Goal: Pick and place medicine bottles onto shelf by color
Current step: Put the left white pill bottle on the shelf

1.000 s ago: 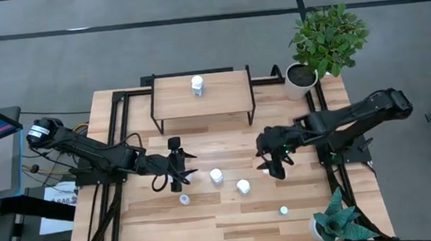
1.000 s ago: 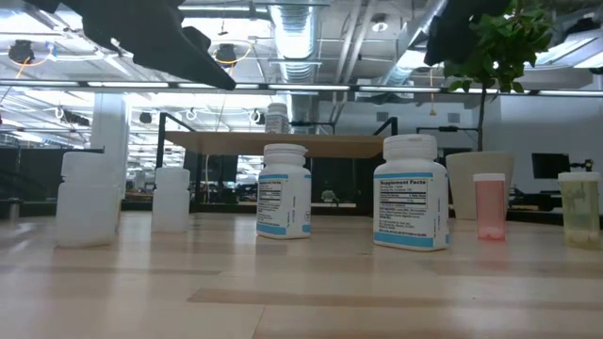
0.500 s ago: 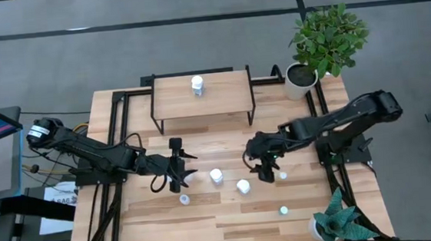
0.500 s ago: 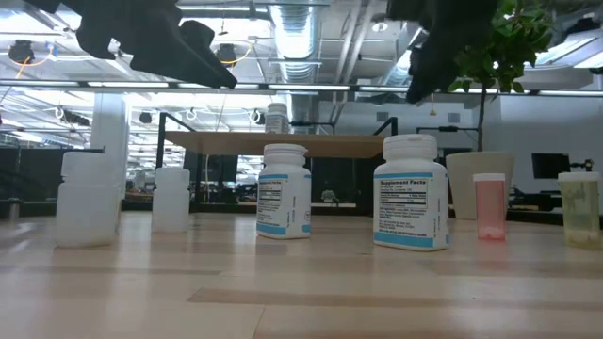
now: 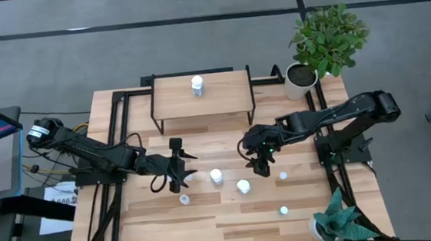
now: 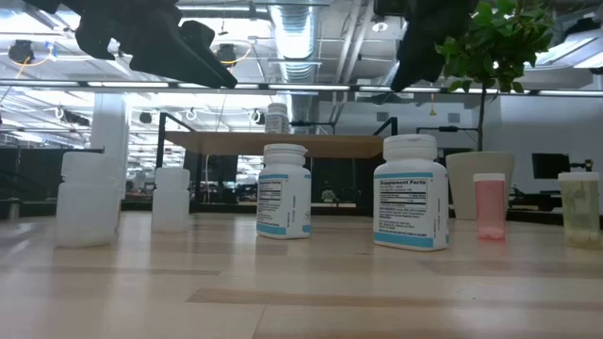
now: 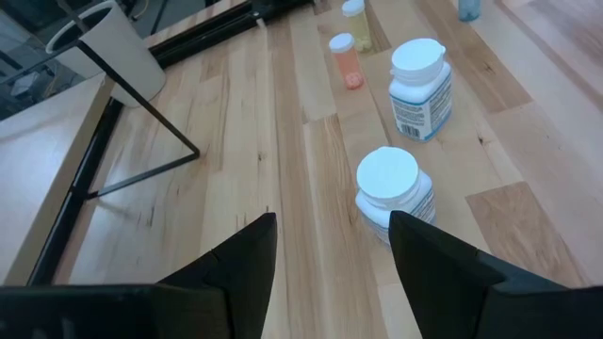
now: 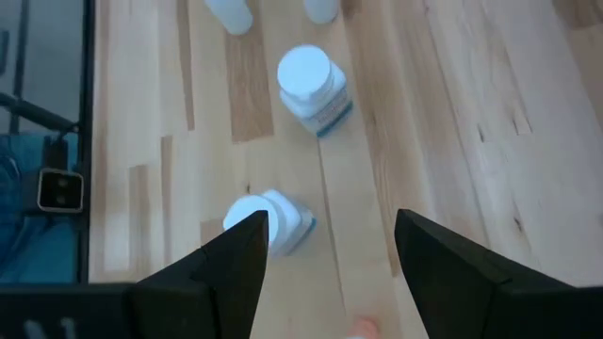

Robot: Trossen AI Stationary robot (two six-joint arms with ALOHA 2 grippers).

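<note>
Two round white plastic bottles with blue-edged labels are standing mid-table: one (image 5: pixel 216 176) near the centre, the other (image 5: pixel 243 186) just right of it and nearer. A plain white bottle (image 5: pixel 183 199) is sitting to their near left, close to the left gripper (image 5: pixel 179 172), which is hovering with its dark fingers spread and holding nothing. The right gripper (image 5: pixel 259 165) is hanging above the boards just right of the labelled pair, fingers likewise parted and empty. A small pinkish vial (image 6: pixel 490 205) and a pale yellowish one (image 6: pixel 578 208) are standing farther right. The shelf (image 5: pixel 221 94), a light-wood rectangle on thin black legs, is carrying one white bottle (image 5: pixel 197 83) at its far middle. The table (image 5: pixel 209 229) is pale planking; two potted plants (image 5: pixel 325 39) are sitting at its right corners, with grey floor around.
</note>
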